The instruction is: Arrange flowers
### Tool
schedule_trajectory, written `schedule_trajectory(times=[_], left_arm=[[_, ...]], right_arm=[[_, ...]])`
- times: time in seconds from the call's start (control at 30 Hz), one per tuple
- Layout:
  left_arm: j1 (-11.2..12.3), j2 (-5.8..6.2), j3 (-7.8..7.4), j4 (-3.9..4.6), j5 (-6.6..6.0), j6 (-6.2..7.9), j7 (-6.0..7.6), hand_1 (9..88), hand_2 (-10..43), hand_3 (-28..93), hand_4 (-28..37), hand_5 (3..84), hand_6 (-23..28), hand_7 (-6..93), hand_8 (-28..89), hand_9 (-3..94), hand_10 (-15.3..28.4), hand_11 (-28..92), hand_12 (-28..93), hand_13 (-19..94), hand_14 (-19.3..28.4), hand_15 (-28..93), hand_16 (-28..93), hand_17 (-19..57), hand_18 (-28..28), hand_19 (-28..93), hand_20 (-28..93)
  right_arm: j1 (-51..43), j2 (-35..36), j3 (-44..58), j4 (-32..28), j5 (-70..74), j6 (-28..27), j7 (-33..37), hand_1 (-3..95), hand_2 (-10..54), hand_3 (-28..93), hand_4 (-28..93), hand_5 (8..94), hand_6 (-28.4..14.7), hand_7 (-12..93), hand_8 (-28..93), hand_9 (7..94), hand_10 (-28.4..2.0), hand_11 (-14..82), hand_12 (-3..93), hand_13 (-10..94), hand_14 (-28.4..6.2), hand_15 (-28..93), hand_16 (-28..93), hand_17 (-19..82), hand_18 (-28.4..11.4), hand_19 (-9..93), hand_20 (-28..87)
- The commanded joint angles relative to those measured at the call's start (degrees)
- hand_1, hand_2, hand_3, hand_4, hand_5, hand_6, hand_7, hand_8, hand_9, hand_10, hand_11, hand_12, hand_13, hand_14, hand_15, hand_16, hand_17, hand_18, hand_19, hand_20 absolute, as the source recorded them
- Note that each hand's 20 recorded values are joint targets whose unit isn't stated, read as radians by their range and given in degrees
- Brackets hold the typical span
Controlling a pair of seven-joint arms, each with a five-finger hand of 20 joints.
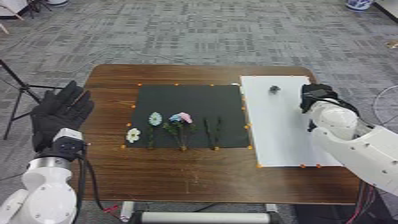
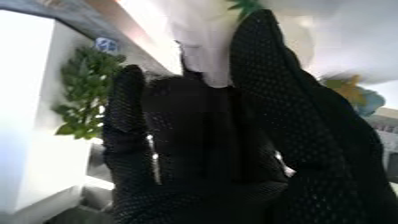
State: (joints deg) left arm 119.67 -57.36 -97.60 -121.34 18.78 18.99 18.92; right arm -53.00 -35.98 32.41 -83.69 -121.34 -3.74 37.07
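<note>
My left hand [image 1: 62, 112] is open beyond the black mat's left side. My right hand [image 1: 318, 96] is over the white sheet's far right part; in the right wrist view my right hand [image 2: 311, 120] has its fingers curled and partly closed. On the black mat [image 1: 182, 97] lie a white flower [image 1: 133, 135], a pale blue flower [image 1: 155, 119], a pink-and-blue flower [image 1: 185, 117] with a leafy stem, and dark green stems [image 1: 213, 131]. A small dark object [image 1: 274, 89] stands on the white sheet [image 1: 275, 140].
Orange markers dot the edges of the mat and sheet on the brown table [image 1: 187, 175]. A tripod [image 1: 18, 92] stands left of the table. In the right wrist view, green leaves [image 2: 84, 90] and an orange-and-blue shape [image 2: 355, 95] are farther off.
</note>
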Motion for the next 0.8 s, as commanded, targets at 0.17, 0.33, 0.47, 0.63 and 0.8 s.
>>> schedule_trajectory(times=[0.17,0.33,0.47,0.63,0.8], left_arm=[[1.26,-0.67,-0.71,-0.46,0.18,-0.53,0.40,26.1,17.9,73,-28.3,46.1,10.1,10.8,-8,33.7,15.2,22,8,25,15.2,28,-6,-6.1,15.3,38,10],[1.90,-0.80,-1.20,-0.61,0.21,-0.59,0.50,26.0,18.0,73,-28.3,46.0,10.0,10.8,-8,33.6,15.2,22,8,25,15.1,28,-6,-6.1,15.2,38,10],[1.32,-0.87,-0.59,-0.23,0.47,-1.04,0.06,25.9,18.0,73,-28.3,45.9,9.9,10.8,-8,33.6,15.1,22,8,25,15.1,28,-6,-6.1,15.2,38,10],[1.19,-0.76,-0.32,-0.02,0.54,-1.28,-0.51,25.9,18.0,73,-28.3,45.8,9.9,10.7,-8,33.5,15.1,22,8,25,15.1,28,-6,-6.1,15.1,38,10],[0.39,-0.94,-0.12,0.48,0.85,-1.82,-1.33,25.9,18.0,73,-28.3,45.8,9.8,10.7,-8,33.5,15.1,22,8,25,15.1,28,-6,-6.2,15.2,38,10]], right_arm=[[-3.62,3.88,3.55,-8.64,-5.92,11.38,-5.43,62.6,-9.5,69,-28,73.8,2.3,38,-1,84.6,-6.3,13.5,45.9,72,-4.7,64,43,33,-19.2,72,39],[-0.90,1.57,2.47,-13.71,-6.49,14.71,-8.90,62.6,-9.5,69,-28,74.0,2.2,39,-1,84.7,-6.3,13.6,46.0,72,-4.6,63,43,33,-19.2,72,39],[0.34,-1.33,1.69,-16.02,-6.76,13.87,-14.32,62.6,-9.5,69,-28,73.8,2.2,39,0,84.4,-6.2,13.7,46.5,72,-4.5,63,44,33,-19.1,72,39],[3.95,-8.23,-2.37,-13.54,-4.75,13.15,-16.55,62.6,-9.5,69,-28,73.6,2.3,39,0,84.4,-6.2,13.6,46.5,72,-4.2,62,44,33,-18.7,71,39],[4.32,-13.97,-4.46,-10.67,-6.58,12.62,-18.55,62.6,-9.5,69,-28,73.1,2.5,39,0,84.2,-6.1,13.6,46.7,72,-3.9,61,45,33,-18.7,71,39]])
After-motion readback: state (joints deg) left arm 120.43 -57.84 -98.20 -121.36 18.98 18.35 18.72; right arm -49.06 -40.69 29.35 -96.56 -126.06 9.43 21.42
